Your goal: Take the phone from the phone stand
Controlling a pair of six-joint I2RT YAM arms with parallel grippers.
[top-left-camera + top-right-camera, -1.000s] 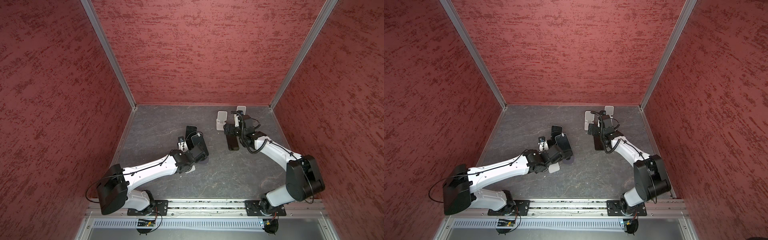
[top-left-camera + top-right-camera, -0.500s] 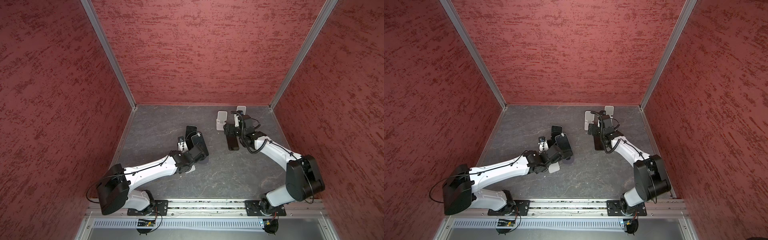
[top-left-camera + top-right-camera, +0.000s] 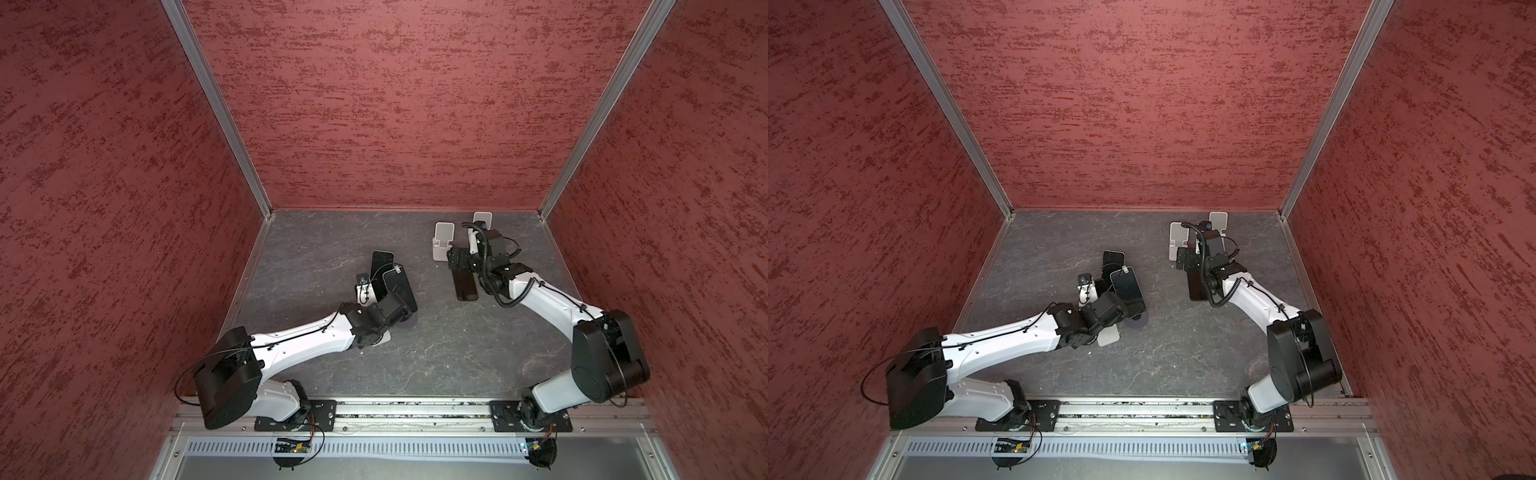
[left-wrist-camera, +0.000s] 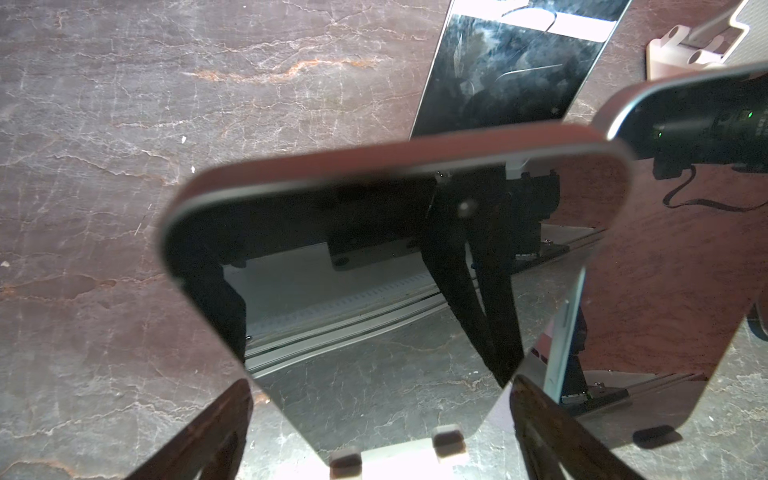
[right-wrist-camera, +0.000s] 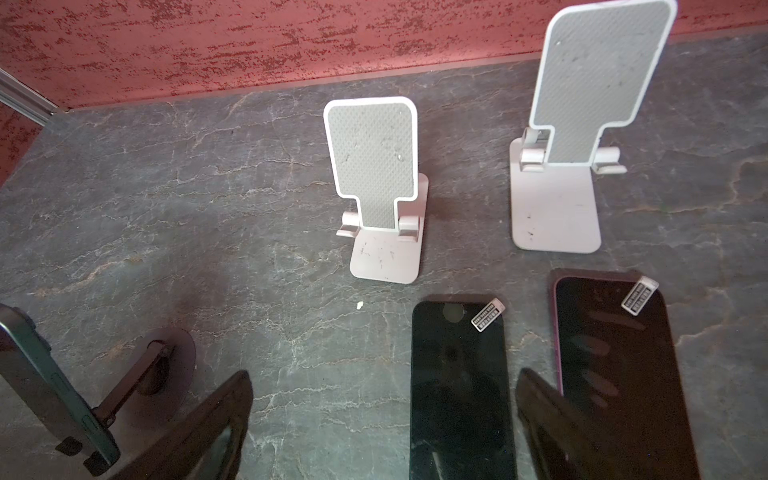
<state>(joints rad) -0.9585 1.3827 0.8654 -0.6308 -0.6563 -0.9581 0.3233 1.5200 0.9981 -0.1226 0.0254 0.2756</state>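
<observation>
We find the phone [image 4: 395, 257] propped upright on its phone stand [image 4: 446, 441] near the middle of the table [image 3: 449, 361], its lower edge resting on two pale lips. The glass is dark and mirror-like, with rounded corners and a thin rim. The left gripper [image 4: 380, 380] straddles it, fingers [image 4: 208, 436] spread wide at either long edge; we cannot tell whether they press or merely flank.

Room is tight on one side: a second phone [image 4: 673, 249] stands just beside it, and a third phone [image 4: 511, 70] is beyond (both dark). Bare table lies open toward the front rail [image 3: 415, 411], between the arms.

The right gripper [image 5: 384, 374] hangs released and empty above a smaller flat phone [image 5: 457, 395] and a larger flat phone [image 5: 623, 374]. These lie before a shorter white stand [image 5: 374, 166] and a taller white stand [image 5: 598, 75], close to the back wall [image 5: 249, 37].
</observation>
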